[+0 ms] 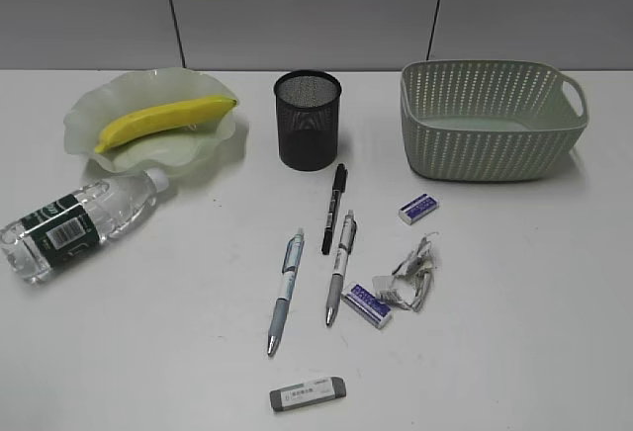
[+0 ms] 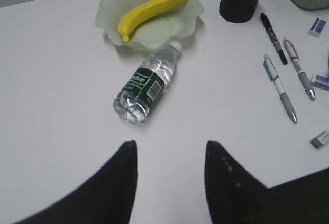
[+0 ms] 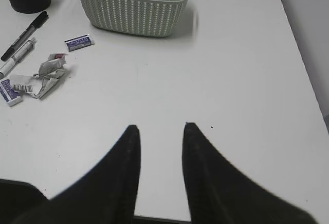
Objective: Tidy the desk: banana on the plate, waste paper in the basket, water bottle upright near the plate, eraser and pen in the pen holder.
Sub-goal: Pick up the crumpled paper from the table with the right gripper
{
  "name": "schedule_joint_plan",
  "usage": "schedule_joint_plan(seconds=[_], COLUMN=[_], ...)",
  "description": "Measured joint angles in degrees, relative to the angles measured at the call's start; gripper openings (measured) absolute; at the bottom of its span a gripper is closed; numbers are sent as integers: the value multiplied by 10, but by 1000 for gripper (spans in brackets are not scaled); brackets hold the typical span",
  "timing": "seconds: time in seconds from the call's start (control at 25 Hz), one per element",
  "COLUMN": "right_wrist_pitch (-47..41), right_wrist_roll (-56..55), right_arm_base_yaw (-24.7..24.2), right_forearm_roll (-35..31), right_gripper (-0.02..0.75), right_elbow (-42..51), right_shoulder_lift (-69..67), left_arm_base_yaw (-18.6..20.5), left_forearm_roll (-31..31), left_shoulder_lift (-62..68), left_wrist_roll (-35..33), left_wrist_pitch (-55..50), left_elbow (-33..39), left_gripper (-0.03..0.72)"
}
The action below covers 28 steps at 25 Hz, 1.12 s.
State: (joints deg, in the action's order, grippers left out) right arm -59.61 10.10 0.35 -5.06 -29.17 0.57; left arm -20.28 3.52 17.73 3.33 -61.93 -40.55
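The yellow banana lies in the pale green ruffled plate at the back left. The water bottle lies on its side next to the plate. The black mesh pen holder stands mid-back; the sage basket stands back right. Three pens, three erasers and the crumpled waste paper lie on the desk. My left gripper is open over bare desk. My right gripper is open and empty.
A grey eraser lies near the desk's front edge. The desk's right edge runs beside my right gripper. A grey panelled wall stands behind the desk.
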Motion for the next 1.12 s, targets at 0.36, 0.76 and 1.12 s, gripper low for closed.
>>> schedule_joint_plan(seconds=[0.36, 0.76, 1.12], right_wrist_pitch=[60, 91, 52], right_wrist_roll=[63, 112, -129], right_arm_base_yaw=[0, 61, 214], right_forearm_roll=[-99, -205, -125], right_gripper=[241, 404, 516], right_elbow=[-55, -205, -375], right_shoulder_lift=[-122, -533, -891], left_arm_base_yaw=[0, 0, 0], left_forearm_roll=[0, -1, 0], left_shoulder_lift=[-176, -173, -173], left_wrist_roll=[2, 2, 2], left_wrist_pitch=[6, 11, 11], left_elbow=[95, 97, 97], left_gripper=[314, 310, 310])
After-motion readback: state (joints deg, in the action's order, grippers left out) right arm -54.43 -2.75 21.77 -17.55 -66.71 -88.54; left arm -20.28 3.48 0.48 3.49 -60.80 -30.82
